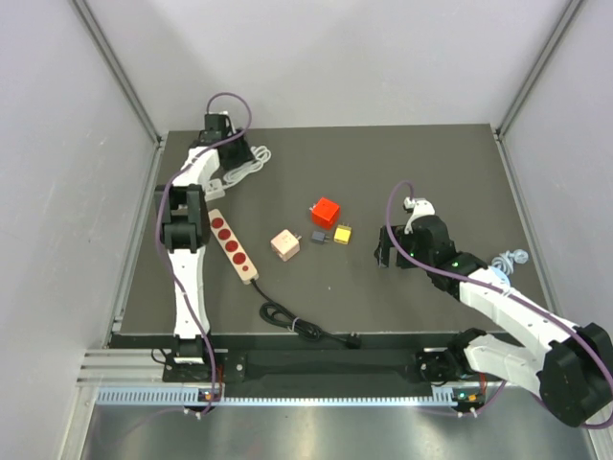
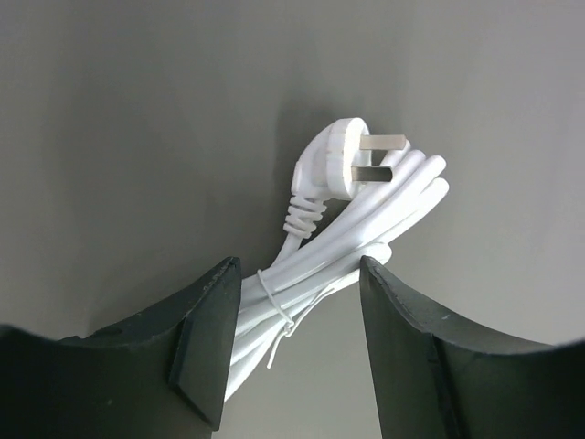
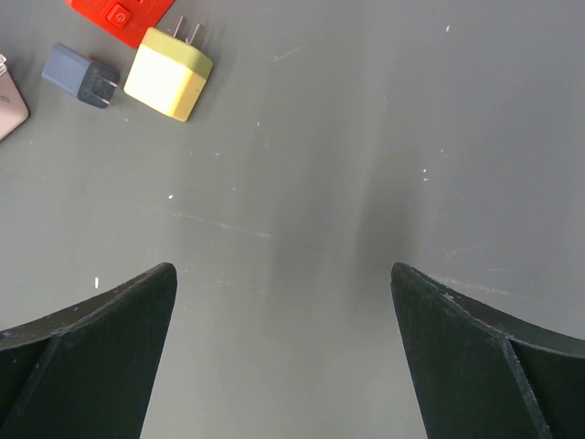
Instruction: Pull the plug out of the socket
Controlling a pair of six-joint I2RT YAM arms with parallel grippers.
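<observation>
A white plug (image 2: 340,163) with two flat prongs lies free at the end of a tied bundle of white cable (image 2: 311,274); the bundle also shows at the back left in the top view (image 1: 251,163). My left gripper (image 2: 300,274) is open, its fingers on either side of the bundle; it shows in the top view (image 1: 233,153). A beige power strip with red sockets (image 1: 235,245) lies by the left arm, with no plug in its visible sockets. My right gripper (image 3: 281,274) is open and empty over bare table; it shows in the top view (image 1: 388,254).
A pink cube (image 1: 285,244), a red cube (image 1: 326,210), a yellow adapter (image 3: 168,73) and a grey-blue adapter (image 3: 80,75) lie mid-table. A black cord with a plug (image 1: 306,326) runs from the strip along the front edge. A small white block (image 1: 215,189) lies under the left arm.
</observation>
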